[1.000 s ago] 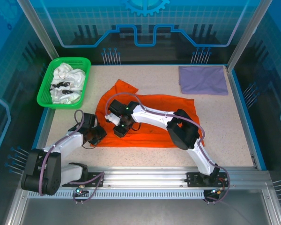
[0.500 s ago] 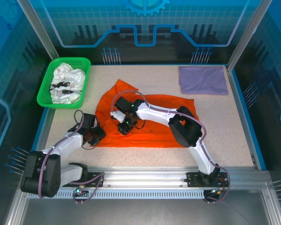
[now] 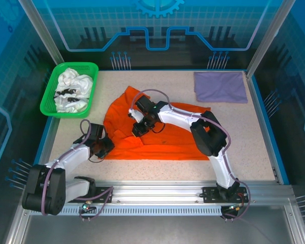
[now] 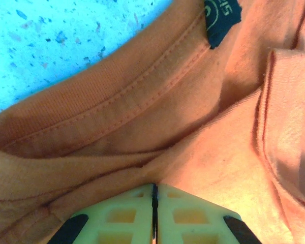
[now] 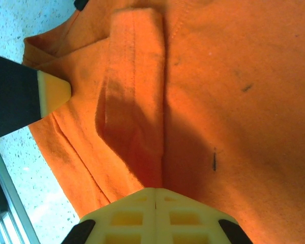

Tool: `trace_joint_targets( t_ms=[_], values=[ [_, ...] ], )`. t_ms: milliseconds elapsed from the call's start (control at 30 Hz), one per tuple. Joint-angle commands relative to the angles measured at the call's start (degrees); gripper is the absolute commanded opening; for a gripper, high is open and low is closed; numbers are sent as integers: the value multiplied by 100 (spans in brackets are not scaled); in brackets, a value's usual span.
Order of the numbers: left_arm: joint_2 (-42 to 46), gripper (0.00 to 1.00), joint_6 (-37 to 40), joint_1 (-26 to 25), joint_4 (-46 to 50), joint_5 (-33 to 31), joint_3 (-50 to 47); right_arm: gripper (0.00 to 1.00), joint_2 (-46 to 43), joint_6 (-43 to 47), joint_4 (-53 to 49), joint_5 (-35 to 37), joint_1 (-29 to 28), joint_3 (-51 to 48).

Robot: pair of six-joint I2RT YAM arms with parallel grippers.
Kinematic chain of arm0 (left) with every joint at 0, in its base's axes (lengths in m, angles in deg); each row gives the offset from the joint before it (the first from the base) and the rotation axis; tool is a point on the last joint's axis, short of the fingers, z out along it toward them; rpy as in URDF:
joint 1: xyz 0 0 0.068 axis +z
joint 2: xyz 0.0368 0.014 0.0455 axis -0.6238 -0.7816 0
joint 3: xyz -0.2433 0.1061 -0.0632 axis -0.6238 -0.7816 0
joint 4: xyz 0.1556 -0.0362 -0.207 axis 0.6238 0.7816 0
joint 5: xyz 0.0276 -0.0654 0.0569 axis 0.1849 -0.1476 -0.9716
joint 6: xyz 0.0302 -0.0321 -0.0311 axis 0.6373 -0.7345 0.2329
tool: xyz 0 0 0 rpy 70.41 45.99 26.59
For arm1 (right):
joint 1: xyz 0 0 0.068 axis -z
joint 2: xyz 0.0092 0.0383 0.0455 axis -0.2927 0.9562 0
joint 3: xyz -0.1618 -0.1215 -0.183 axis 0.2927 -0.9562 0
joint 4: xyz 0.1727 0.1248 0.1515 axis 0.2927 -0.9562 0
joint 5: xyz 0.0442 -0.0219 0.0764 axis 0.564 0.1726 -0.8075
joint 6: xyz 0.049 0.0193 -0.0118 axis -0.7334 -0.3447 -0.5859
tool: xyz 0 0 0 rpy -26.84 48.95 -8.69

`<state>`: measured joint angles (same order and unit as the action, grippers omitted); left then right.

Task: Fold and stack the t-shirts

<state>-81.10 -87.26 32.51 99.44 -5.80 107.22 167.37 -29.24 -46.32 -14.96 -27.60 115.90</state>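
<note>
Lying spread and rumpled on the speckled beige tabletop (image 3: 157, 81), one bright orange t-shirt (image 3: 162, 145) of soft cloth takes up the middle of the overhead view. One pale lavender t-shirt (image 3: 221, 86), folded into a flat rectangle, sits close to the orange t-shirt, beyond its far right corner. One green plastic basket (image 3: 47, 101) with slotted walls stands off the orange t-shirt's far left side. It holds crumpled white t-shirts (image 3: 73, 89) with black print, perhaps two, though the bundle is too tangled to count. Two arms reach in: the left gripper (image 3: 105, 147) is at the orange t-shirt's near left edge, and the right gripper (image 3: 135, 132) is over its left half.

From the left wrist, the left gripper (image 4: 154, 185) has its two cream fingers pressed together with only a hairline seam between them. The orange t-shirt (image 4: 142, 127) rises straight from their tips, so they are clamped on a pinch of it just below the ribbed collar. One black neck label (image 4: 222, 18) sits inside that collar.

From the right wrist, the right gripper (image 5: 155, 190) is likewise pressed together, gripping a raised fold of the orange t-shirt (image 5: 234, 101). Two small dark marks (image 5: 214, 158) dot the cloth beside the fold.
</note>
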Motion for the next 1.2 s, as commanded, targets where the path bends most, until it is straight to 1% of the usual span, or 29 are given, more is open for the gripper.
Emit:
trace_joint_targets(
  t_ms=[0, 133, 433, 533, 567, 600, 633, 667, 700, 767, 800, 833, 933, 1000, 1067, 1167],
  values=[
    [110, 10, 172, 73, 248, -172, -108, 0, -184, -358, 246, -224, 207, -181],
    [122, 10, 188, 78, 246, -170, -114, 0, -215, -573, 357, -256, 356, -384],
    [143, 10, 207, 64, 245, -181, -129, 0, -434, -987, 714, -117, 465, -939],
    [141, 10, 212, 55, 242, -170, -120, 0, -572, -1131, 793, 135, 465, -1143],
    [147, 10, 211, 55, 247, -179, -119, 5, -651, -1199, 811, 235, 472, -1215],
    [150, 10, 211, 55, 247, -180, -120, 14, -743, -1277, 827, 375, 472, -1293],
    [155, 10, 220, 55, 239, -178, -106, 21, -829, -1395, 824, 495, 494, -1354],
    [158, 11, 232, 56, 250, -179, -96, 23, -890, -1496, 802, 526, 517, -1391],
    [182, 12, 246, 59, 299, -180, -49, 28, -966, -1591, 796, 522, 563, -1444],
    [288, 16, 280, 47, 461, -190, 104, 41, -1142, -1828, 731, 639, 648, -1543],
    [375, 18, 278, 46, 552, -174, 203, 47, -1291, -1935, 743, 720, 705, -1659],
    [500, 20, 251, 36, 646, -155, 315, 50, -1489, -2061, 801, 798, 779, -1820],
    [849, 22, 283, -146, 982, -336, 700, 51, -2218, -2429, 1164, 965, 990, -2496],
    [971, 23, 468, -531, 1177, -690, 1053, 52, -2789, -2793, 1220, 1217, 1121, -3020],
    [837, 24, 587, -939, 1236, -831, 1335, 52, -3153, -3026, 996, 1344, 1207, -3382],
    [274, 24, 659, -1599, 1162, -840, 1654, 52, -3740, -3299, 956, 1506, 1238, -4090]
  ],
)
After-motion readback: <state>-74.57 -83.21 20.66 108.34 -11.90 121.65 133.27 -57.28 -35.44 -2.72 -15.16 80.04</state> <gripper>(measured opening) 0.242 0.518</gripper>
